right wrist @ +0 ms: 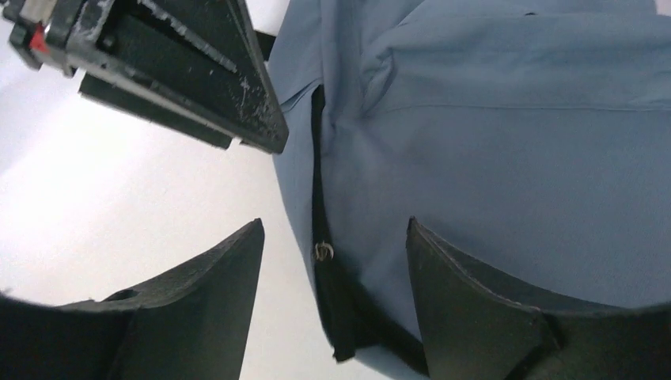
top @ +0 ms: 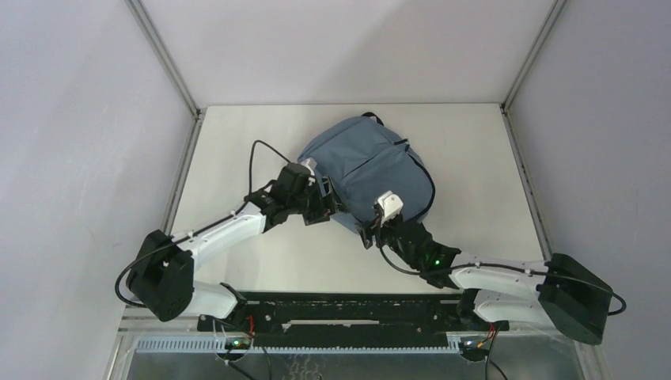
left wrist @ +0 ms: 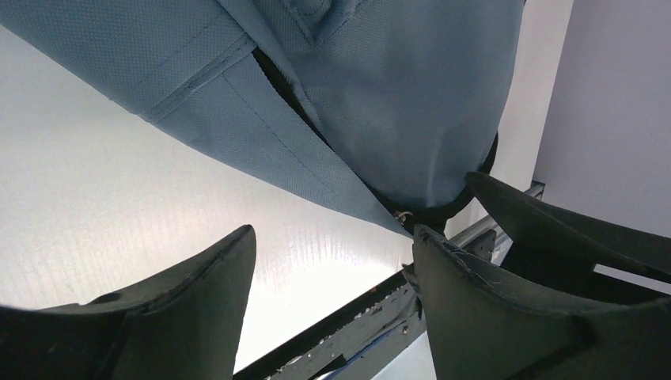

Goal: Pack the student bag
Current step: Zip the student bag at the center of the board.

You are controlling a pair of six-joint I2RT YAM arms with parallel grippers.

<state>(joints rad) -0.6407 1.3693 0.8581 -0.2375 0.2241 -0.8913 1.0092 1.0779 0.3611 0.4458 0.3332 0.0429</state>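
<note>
White desk [top: 237, 158], grey walls; student bag [top: 372, 166] lies mid-desk. Your left end effector [top: 326, 203] and right end effector [top: 369, 232] spread, holding nothing, both at bag's near edge beside zipper pull [right wrist: 323, 252], likely so you can open it.

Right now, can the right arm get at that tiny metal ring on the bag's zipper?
Probably yes: the right gripper is open, and the metal ring sits just ahead between its fingers on the student bag, nothing across the gap.

Soft grey-blue student bag [top: 368, 162], black zippers, lying flat.
</note>
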